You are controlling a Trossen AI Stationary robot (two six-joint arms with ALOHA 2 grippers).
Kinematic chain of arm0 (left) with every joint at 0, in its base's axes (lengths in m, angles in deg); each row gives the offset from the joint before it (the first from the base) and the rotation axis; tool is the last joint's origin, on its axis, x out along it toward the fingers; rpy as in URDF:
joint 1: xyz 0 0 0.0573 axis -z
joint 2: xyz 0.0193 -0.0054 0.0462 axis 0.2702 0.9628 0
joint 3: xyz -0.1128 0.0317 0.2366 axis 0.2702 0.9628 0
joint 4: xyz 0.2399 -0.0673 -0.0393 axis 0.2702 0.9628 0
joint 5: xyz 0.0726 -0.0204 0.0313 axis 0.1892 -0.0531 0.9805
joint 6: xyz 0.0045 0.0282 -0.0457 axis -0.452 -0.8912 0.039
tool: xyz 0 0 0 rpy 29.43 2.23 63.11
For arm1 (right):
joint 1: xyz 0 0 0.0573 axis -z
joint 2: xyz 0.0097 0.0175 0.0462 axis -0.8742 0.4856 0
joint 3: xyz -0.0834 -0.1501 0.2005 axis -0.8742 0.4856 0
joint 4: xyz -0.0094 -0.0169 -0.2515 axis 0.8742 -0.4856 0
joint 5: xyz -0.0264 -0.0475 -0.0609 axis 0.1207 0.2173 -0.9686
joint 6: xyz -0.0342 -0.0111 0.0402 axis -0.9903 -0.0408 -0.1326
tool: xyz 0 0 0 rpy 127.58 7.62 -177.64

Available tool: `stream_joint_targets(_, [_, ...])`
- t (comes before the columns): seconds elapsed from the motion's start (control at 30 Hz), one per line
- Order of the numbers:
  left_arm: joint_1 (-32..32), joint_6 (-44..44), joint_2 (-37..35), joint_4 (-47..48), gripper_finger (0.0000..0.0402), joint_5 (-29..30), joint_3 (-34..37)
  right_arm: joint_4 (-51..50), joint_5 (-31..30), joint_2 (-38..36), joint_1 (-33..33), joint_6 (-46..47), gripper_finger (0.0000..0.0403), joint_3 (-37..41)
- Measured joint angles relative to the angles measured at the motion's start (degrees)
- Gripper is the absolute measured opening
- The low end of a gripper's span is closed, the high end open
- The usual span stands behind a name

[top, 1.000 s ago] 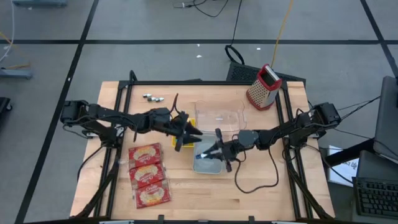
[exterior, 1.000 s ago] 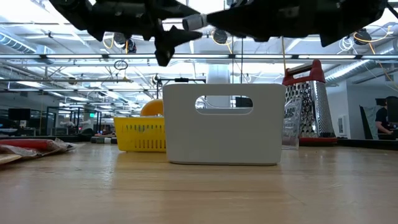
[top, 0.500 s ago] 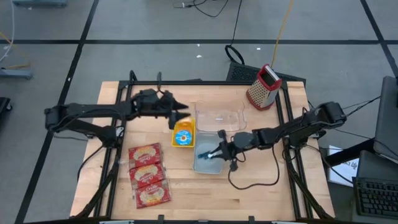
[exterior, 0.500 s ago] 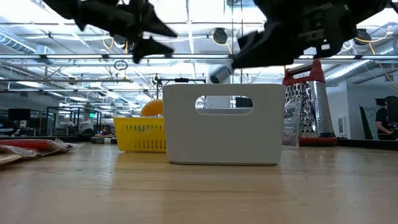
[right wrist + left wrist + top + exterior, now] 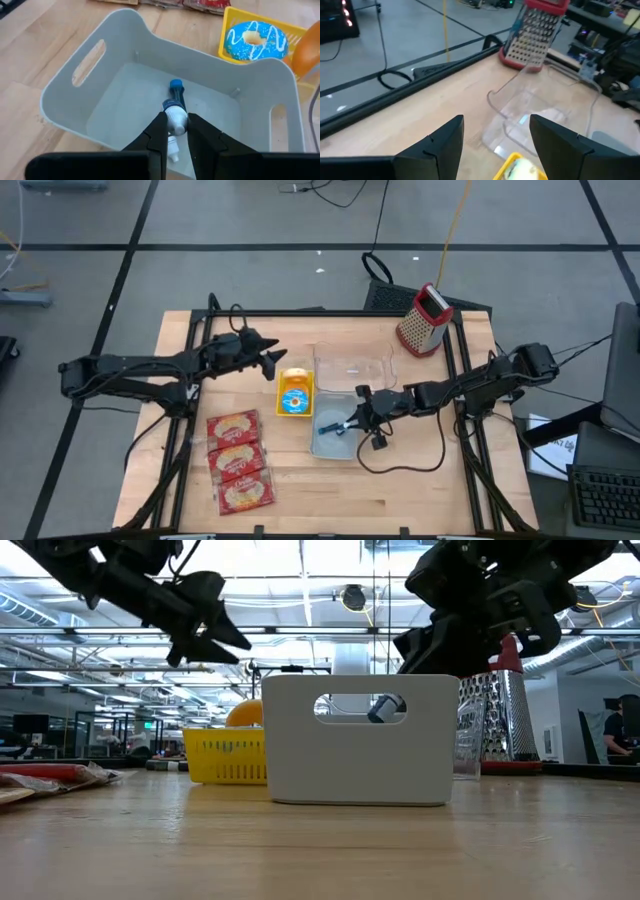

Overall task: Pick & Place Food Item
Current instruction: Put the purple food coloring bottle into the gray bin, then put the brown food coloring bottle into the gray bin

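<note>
We see the right claw (image 5: 174, 131) clenched on a small blue-capped white tube (image 5: 173, 111), holding it down inside the grey bin (image 5: 326, 442) mid-counter (image 5: 300, 500). The left claw (image 5: 275, 361) hangs released just beside the yellow basket (image 5: 295, 394), which holds a blue-iced donut (image 5: 255, 38) and touches the bin's left wall.

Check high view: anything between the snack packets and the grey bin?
Only bare table lies between the snack packets and the grey bin. The yellow basket sits farther back, beside the bin, as the high view shows.
</note>
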Motion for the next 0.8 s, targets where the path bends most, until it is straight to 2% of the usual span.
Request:
stream_joint_targets(0.2, [0.0,1.3,0.0,0.0,0.0230,1.0,2.3,-0.2,0.0,0.0,0.0,0.3,0.0050,0.0])
stream_joint_targets(0.47, [0.0,1.5,0.0,0.1,0.0230,1.0,2.3,0.0,0.0,0.0,0.0,0.8,0.0095,0.0])
stream_joint_targets(0.8, [0.0,1.5,0.1,0.7,0.0230,1.0,2.3,8.2,0.0,-2.5,0.0,6.3,0.0129,0.0])
